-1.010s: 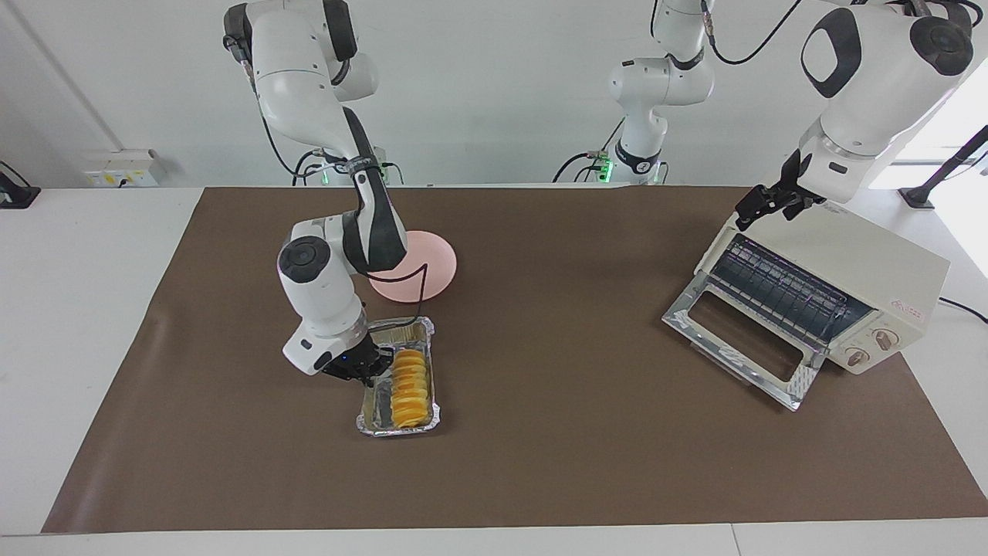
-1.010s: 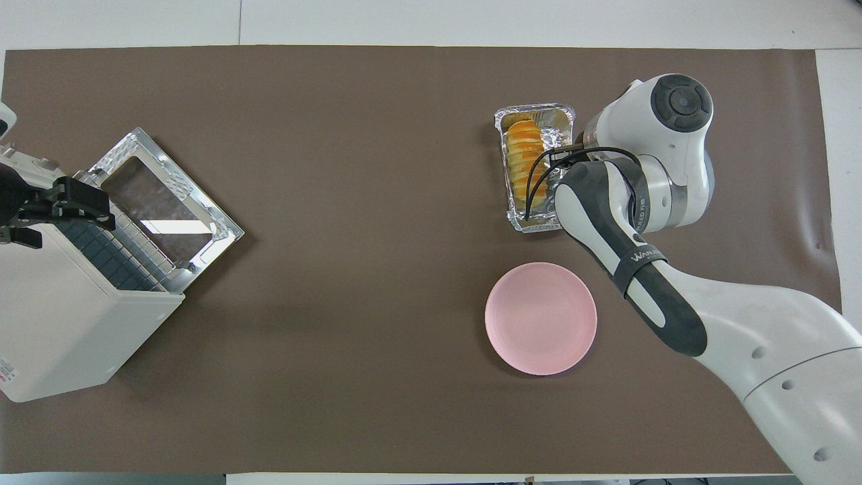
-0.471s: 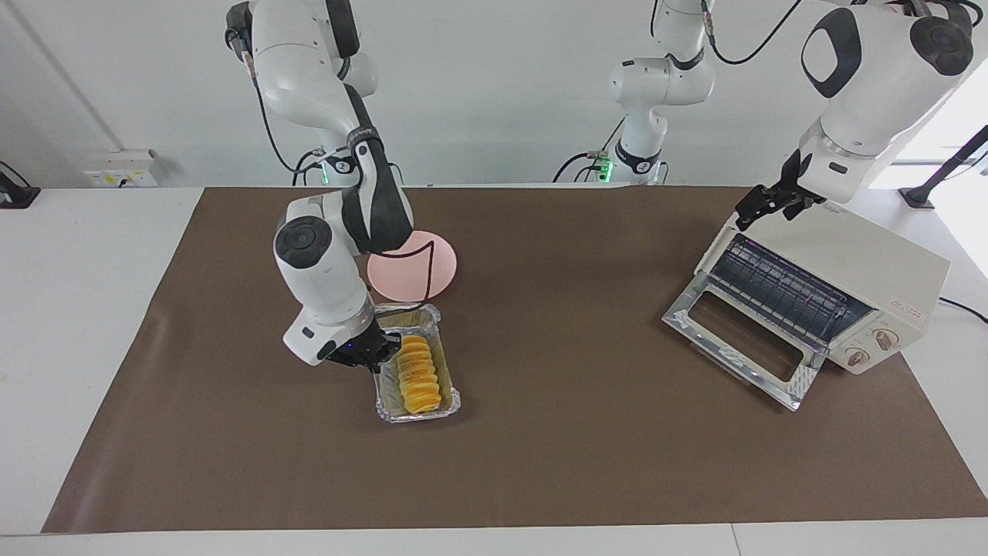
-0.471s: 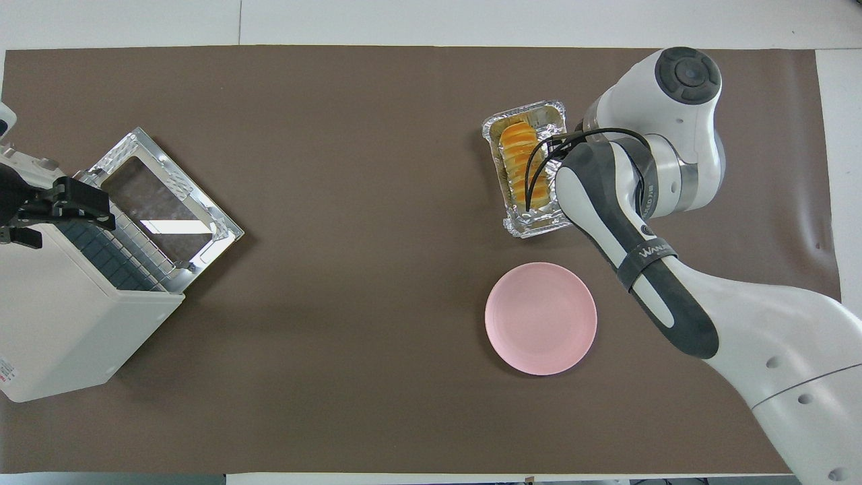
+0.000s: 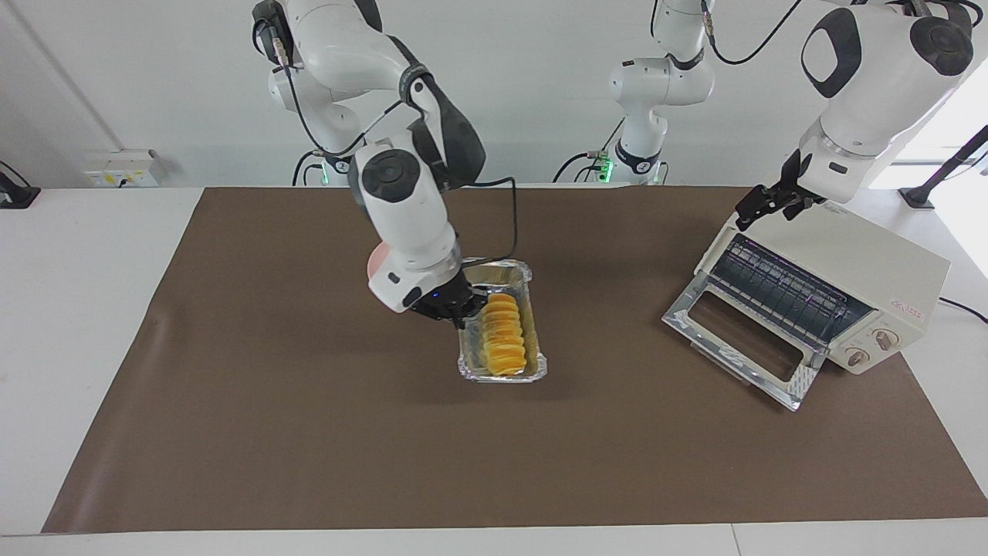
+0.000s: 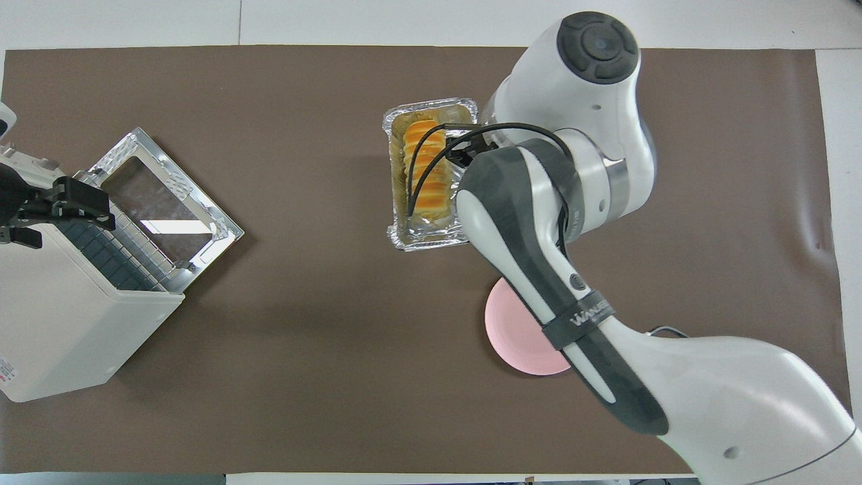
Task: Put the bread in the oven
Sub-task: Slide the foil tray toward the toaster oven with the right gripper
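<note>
Facing view: right tool (image 5: 454,310) clamped on foil tray (image 5: 503,369) rim, bread (image 5: 503,338) inside, airborne short of oven (image 5: 818,289). Risk: thin rim buckles, bread spills. Left tool (image 5: 760,207) apart above oven.

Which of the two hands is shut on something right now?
The right hand, over the middle of the table, is shut on the foil tray carrying the bread. The left hand waits open at the oven, holding nothing.
</note>
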Controlling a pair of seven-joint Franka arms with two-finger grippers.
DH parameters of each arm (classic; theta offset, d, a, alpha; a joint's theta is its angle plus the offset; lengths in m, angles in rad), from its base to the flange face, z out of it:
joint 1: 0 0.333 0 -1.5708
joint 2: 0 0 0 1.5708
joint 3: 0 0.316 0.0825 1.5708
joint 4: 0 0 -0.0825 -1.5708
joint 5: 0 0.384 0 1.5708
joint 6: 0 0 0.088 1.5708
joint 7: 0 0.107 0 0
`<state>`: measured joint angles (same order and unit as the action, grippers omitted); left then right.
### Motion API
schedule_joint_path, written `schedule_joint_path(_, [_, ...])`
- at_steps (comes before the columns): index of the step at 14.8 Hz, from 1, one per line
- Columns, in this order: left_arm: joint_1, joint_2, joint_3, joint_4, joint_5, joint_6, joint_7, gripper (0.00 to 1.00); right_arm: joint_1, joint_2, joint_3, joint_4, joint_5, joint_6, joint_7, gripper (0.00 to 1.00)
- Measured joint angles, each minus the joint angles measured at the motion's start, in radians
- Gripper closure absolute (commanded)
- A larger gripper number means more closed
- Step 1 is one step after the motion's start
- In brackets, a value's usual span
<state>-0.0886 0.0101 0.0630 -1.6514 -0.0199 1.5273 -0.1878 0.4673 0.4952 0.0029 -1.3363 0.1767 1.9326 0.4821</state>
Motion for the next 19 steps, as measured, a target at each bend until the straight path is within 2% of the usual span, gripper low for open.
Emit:
schedule_joint_path(2, [0.0,0.0,0.0,0.0,0.0,0.0,0.0,0.0,0.083,0.008,0.0,-0.002,0.0,0.033,0.093,1.0])
schedule_joint_path(5, [0.0,0.0,0.0,0.0,0.0,0.0,0.0,0.0,0.145,0.041,-0.001,-0.029,0.0,0.125,0.148,1.0])
schedule_joint_path(9, [0.0,0.0,0.0,0.0,0.0,0.0,0.0,0.0,0.17,0.086,-0.001,-0.143,0.0,0.309,0.155,1.0])
schedule_joint_path(15, [0.0,0.0,0.0,0.0,0.0,0.0,0.0,0.0,0.179,0.087,-0.001,-0.242,0.0,0.441,0.156,1.0])
schedule_joint_path(16, [0.0,0.0,0.0,0.0,0.0,0.0,0.0,0.0,0.178,0.087,-0.002,-0.245,0.0,0.445,0.156,0.43])
schedule_joint_path(17, [0.0,0.0,0.0,0.0,0.0,0.0,0.0,0.0,0.178,0.087,-0.002,-0.245,0.0,0.445,0.156,0.0])
schedule_joint_path(19, [0.0,0.0,0.0,0.0,0.0,0.0,0.0,0.0,0.178,0.085,-0.003,-0.245,0.0,0.445,0.157,0.0])
